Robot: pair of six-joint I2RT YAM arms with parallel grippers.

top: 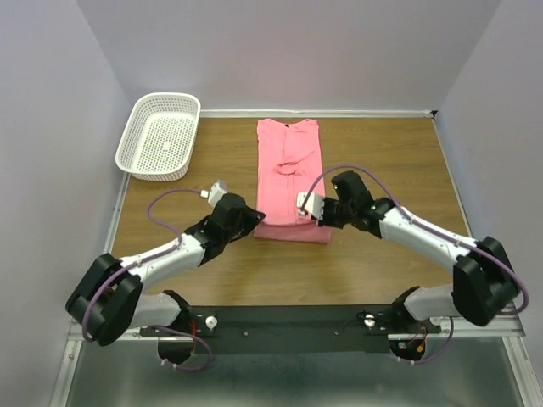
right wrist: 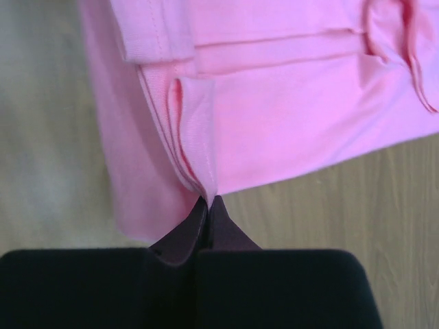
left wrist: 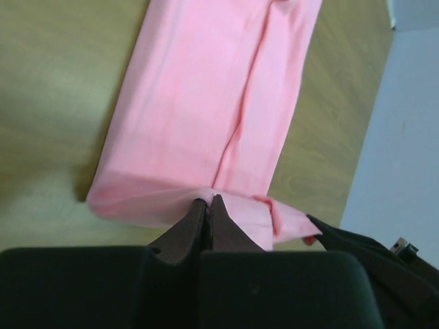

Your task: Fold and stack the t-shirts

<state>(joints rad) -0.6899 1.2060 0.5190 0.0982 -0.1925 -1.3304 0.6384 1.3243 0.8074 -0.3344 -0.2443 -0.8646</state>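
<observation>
Closed tight, the left pincer (left wrist: 209, 203) has its dark fingers pressed together on the near edge of the t-shirt (left wrist: 206, 103), and the cloth bunches a little at the tips. The right pincer (right wrist: 209, 201) is likewise closed, pinching the stacked layers at the shirt's lower corner, where a stitched hem and several folded edges meet. In the top view the pink shirt lies at the centre of the wooden table (top: 390, 161). It is folded lengthwise into a narrow strip running from the upper middle of the frame down toward the arms, neck at the far end. One pincer holds each bottom corner. A white mesh basket (top: 161, 136) sits at the upper left, well apart from the shirt.
</observation>
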